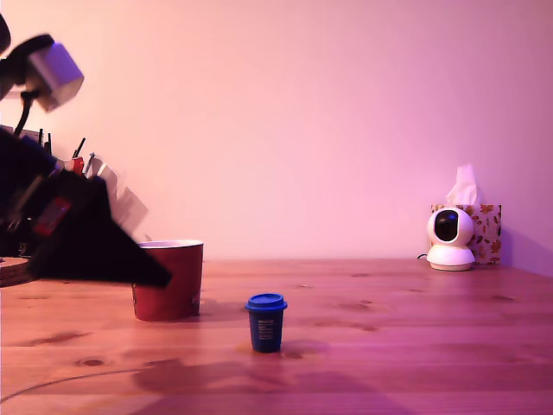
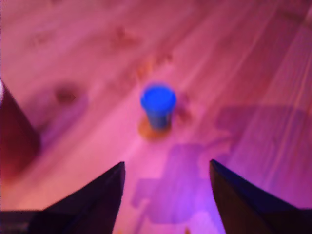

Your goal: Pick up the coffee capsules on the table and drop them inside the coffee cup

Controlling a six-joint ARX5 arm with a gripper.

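A small blue capsule (image 1: 266, 322) with a pale label stands upright on the wooden table, to the right of the dark red cup (image 1: 169, 280) in the exterior view. The brown and dark grey capsules do not show. My gripper (image 1: 147, 270) comes in from the exterior view's left, its dark tip in front of the cup's rim. In the wrist view the blurred blue capsule (image 2: 158, 106) sits ahead of my gripper (image 2: 165, 168), whose two dark fingers (image 2: 100, 195) stand wide apart with nothing between them. The red cup (image 2: 14, 131) shows at the wrist picture's edge.
A white round camera (image 1: 450, 239) and a patterned tissue box (image 1: 484, 232) stand at the back right of the table (image 1: 415, 346) in the exterior view. A holder with utensils (image 1: 82, 164) sits behind my arm at the left.
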